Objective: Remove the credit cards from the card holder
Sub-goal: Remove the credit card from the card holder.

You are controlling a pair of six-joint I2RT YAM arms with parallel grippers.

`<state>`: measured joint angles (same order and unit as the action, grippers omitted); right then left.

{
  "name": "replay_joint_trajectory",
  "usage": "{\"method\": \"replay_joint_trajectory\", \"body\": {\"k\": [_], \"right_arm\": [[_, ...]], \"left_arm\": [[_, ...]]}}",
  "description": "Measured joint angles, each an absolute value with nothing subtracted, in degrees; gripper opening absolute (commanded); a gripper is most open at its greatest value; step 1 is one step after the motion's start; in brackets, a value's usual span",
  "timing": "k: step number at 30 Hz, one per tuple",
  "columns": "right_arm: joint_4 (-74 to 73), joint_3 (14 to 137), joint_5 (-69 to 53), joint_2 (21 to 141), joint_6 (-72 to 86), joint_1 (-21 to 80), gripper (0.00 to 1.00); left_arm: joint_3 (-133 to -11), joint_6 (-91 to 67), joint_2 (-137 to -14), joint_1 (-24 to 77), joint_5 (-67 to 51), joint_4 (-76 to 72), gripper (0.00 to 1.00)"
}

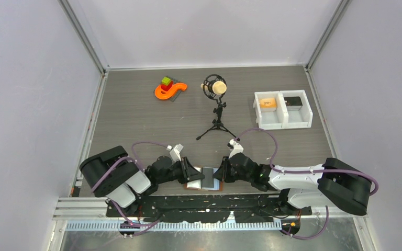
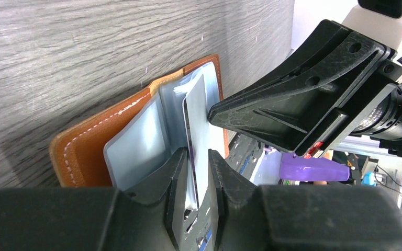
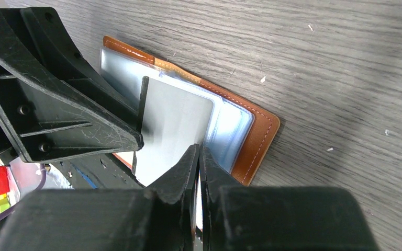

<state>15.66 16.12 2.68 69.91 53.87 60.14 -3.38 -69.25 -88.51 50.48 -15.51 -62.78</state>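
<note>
Spanning the scene, the desk (image 1: 136, 120) carries the holder (image 3: 261, 130) at its 6 o'clock edge, between the two arm bases. Both arms are folded low and reach inward to meet over it. Seen from above, the holder lies at 3 o'clock from the left end effector (image 2: 198, 154) and at 9 o'clock from the right end effector (image 3: 199, 150), about equally near each. It lies open, sleeves up, long axis running 9 to 3. The left fingers are parted around a card (image 2: 194, 115) that stands on edge, partly out of a sleeve. The right fingers are pressed together, tips at the sleeve edge beside that card; what they nip, if anything, I cannot tell. Freeing the card looks like a pull toward 9 o'clock.
</note>
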Motion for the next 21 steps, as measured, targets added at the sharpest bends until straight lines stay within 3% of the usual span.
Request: {"method": "replay_joint_trajectory", "body": {"k": [21], "right_arm": [[15.7, 16.1, 2.7, 69.9, 53.9, 59.9, 0.10]], "left_arm": [[-1.1, -71.4, -94.7, 48.7, -16.6, -74.3, 0.20]]}}
